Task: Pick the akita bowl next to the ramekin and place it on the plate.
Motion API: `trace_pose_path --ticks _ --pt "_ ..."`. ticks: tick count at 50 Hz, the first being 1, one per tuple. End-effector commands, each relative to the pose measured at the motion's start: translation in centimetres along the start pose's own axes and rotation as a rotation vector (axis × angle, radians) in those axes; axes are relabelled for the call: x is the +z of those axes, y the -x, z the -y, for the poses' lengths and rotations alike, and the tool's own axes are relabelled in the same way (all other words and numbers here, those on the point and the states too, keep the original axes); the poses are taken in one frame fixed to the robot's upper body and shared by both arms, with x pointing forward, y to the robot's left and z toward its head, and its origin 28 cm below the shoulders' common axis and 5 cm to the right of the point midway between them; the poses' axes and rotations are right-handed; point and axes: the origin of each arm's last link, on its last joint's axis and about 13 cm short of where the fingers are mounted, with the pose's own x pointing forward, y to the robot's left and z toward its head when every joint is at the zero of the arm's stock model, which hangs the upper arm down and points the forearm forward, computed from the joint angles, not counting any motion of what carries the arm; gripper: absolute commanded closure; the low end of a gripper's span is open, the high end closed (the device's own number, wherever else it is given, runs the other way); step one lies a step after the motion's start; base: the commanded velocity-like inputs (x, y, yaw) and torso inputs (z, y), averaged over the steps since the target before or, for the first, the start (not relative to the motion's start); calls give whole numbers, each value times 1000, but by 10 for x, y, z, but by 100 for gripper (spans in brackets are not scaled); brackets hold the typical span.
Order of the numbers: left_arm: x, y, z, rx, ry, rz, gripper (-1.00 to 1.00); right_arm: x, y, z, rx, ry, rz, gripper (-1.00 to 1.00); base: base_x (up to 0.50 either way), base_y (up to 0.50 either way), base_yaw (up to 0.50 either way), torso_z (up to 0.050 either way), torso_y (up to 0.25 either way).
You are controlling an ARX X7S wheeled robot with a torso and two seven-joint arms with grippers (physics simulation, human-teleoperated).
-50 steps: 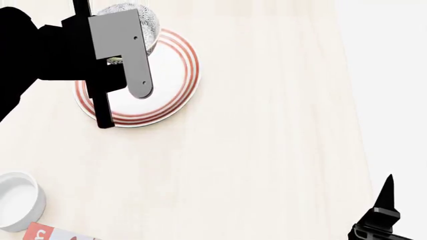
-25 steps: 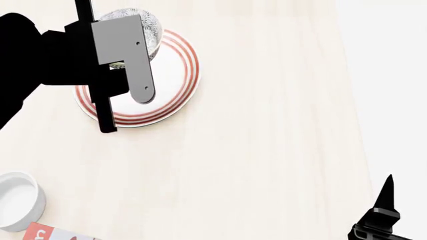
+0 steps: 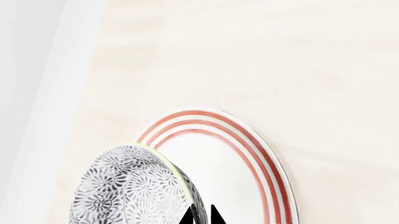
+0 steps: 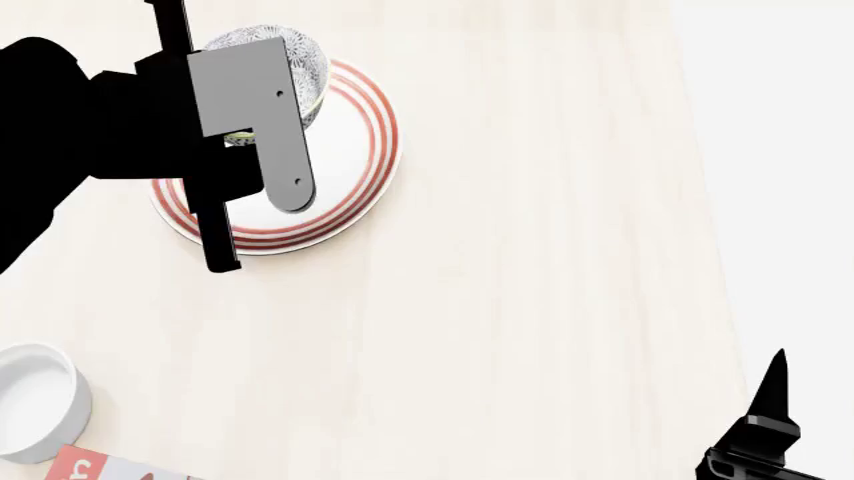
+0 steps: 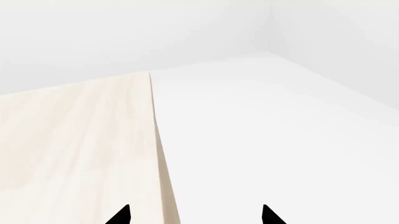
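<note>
The akita bowl (image 4: pixel 296 55), grey-and-white floral, hangs tilted over the far part of the red-ringed plate (image 4: pixel 363 170); my left arm covers most of it in the head view. My left gripper (image 3: pixel 201 215) is shut on the akita bowl (image 3: pixel 134 186), its two tips pinching the rim, with the plate (image 3: pixel 249 163) just beneath. The white ramekin (image 4: pixel 38 398) stands at the near left. My right gripper (image 5: pixel 195 215) is open and holds nothing, over the table's right edge.
A red-and-white box corner (image 4: pixel 100 467) lies just nearer than the ramekin. The table's right edge (image 4: pixel 694 240) runs along a white floor. My right gripper's black tip (image 4: pixel 771 385) pokes up at the near right corner.
My left arm, with the bowl in it, has shifted slightly to the right and toward me over the plate. The right arm has not moved.
</note>
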Motion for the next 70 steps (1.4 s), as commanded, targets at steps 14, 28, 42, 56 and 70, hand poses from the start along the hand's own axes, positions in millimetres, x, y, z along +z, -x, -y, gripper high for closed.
trace_pose_path --ticks 14,28,42,56,70 --pt "0 -2 3 12 11 10 100 0 0 0 0 1 0 -100 0 0 0 0 0" --pt "-3 -4 6 5 19 6 100 0 0 0 0 0 0 -100 0 0 0 0 1" --pt "-3 -5 8 3 27 5 100 1 1 0 1 1 0 -100 0 0 0 0 1" --pt "-5 -8 10 0 30 -1 100 1 0 0 0 -1 -1 -100 0 0 0 0 0" --pt "-8 -9 10 -2 36 -10 100 0 0 1 0 1 -1 -100 0 0 0 0 1"
